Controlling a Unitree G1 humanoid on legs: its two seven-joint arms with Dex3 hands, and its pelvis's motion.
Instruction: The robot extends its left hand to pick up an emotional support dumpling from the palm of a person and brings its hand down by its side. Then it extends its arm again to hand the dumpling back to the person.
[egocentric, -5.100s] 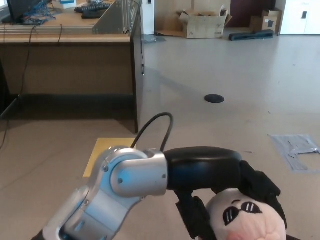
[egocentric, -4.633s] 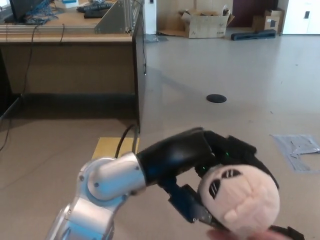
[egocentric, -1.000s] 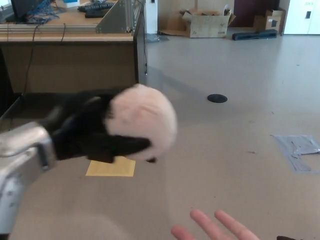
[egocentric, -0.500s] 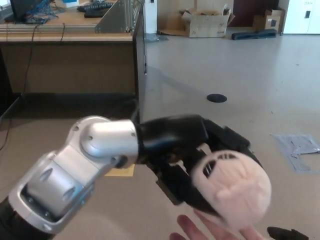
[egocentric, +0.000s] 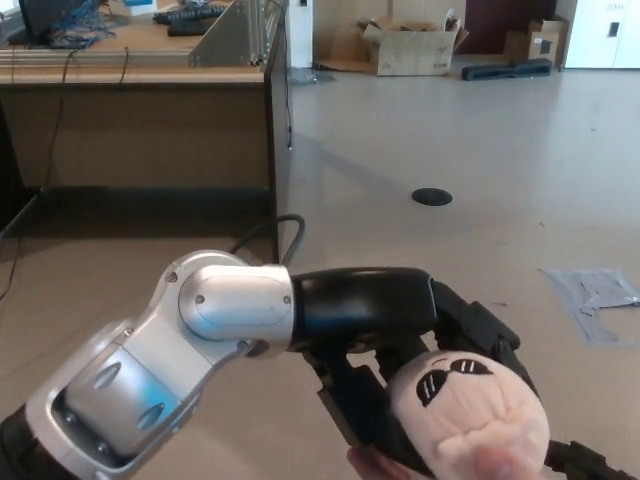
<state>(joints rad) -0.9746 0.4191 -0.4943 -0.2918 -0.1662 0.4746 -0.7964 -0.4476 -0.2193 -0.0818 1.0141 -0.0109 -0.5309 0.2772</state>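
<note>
Left hand (egocentric: 420, 370) closed around the dumpling (egocentric: 470, 412), thick black fingers (egocentric: 352, 408) wrapped over its top and sides. Dumpling low in view, face up, above a person's fingertips (egocentric: 372, 462).

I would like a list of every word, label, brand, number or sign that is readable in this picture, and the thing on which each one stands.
No text can be read anywhere in this view.
Dumpling in the left hand: a printed face only, no letters.
Cardboard box at the far wall: any print is too small and blurred.
White cabinet: a dark mark on its door, too small to read.
Yellow sheet on the floor: mostly hidden by the arm, no text seen.
</note>
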